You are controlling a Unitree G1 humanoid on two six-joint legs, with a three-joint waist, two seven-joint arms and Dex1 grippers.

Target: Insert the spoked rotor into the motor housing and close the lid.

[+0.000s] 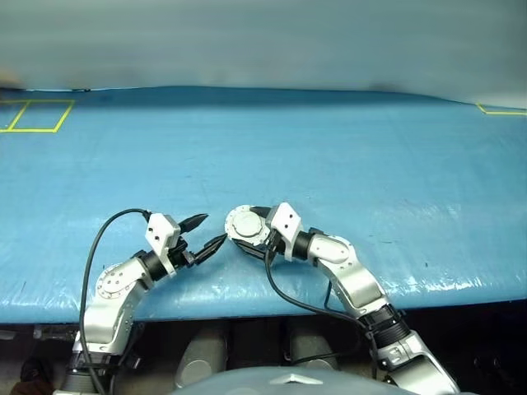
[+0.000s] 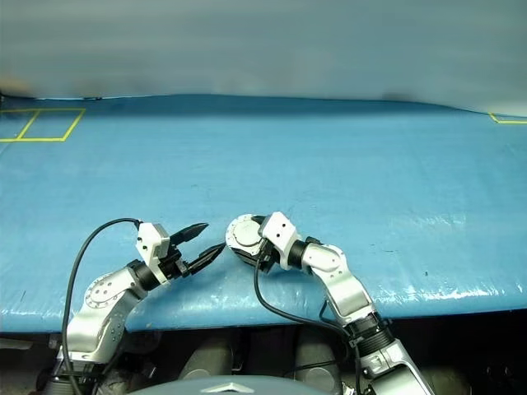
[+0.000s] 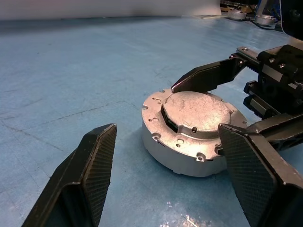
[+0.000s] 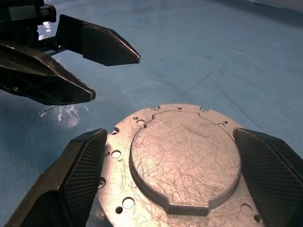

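The motor housing is a pale grey puck resting on the blue table near its front edge. The lid lies flat on top of it, plain scratched grey face up. The spoked rotor is hidden. My right gripper is open, one finger on each side of the housing and close to its flange. Just left of the housing, my left gripper is open with its tips pointing at the housing, nothing between them. In the left wrist view the housing lies just beyond the left fingers.
The blue table cover stretches far ahead and to both sides. A yellow taped square marks the far left, and a yellow corner the far right. The table's front edge runs just below both grippers.
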